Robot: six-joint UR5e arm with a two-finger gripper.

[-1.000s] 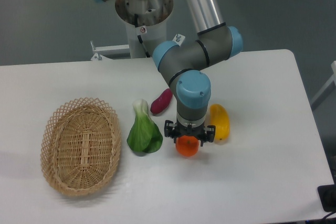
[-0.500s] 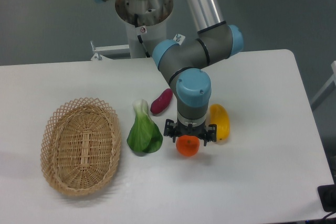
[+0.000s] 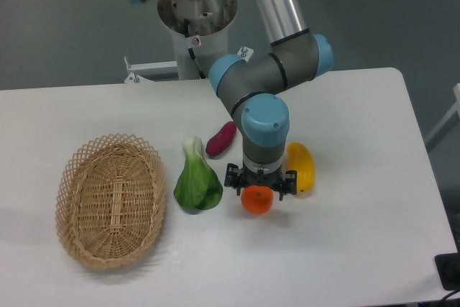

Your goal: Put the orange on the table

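The orange (image 3: 257,201) is a small round deep-orange fruit lying on the white table (image 3: 359,235), right of the middle. My gripper (image 3: 259,186) points straight down directly over it. Its black jaws stand spread to either side, wider than the fruit, so it looks open. The fingertips are in view to either side of the orange.
An elongated yellow-orange fruit (image 3: 301,167) lies just right of the gripper. A green bok choy (image 3: 197,181) lies just left of it, and a purple sweet potato (image 3: 221,139) behind that. An oval wicker basket (image 3: 110,199) stands at the left.
Almost nothing has moved. The jaws stand slightly wider than a second ago, and the orange stays in the same spot.
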